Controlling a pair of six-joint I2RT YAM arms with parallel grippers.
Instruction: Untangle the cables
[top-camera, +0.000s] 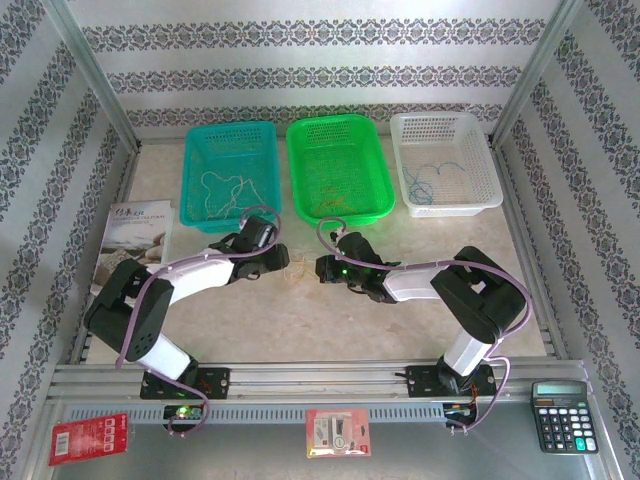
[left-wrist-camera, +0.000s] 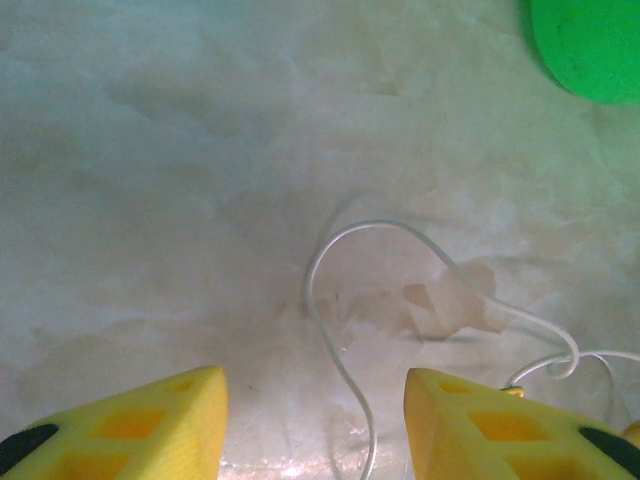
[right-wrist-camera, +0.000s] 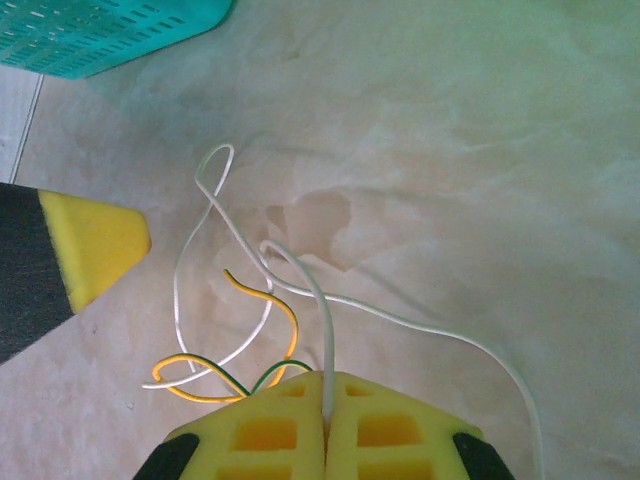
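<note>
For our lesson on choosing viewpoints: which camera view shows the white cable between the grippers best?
Right wrist: the white cable loops, crosses the yellow cable and enters the shut right gripper. Left wrist shows one loop; top external, a faint tangle.

Three baskets line the far edge of the worktop: left basket, middle basket, right basket. In front of the middle basket, the cables lie between the left gripper and the right gripper. A booklet lies far left, a calculator near right.
</note>
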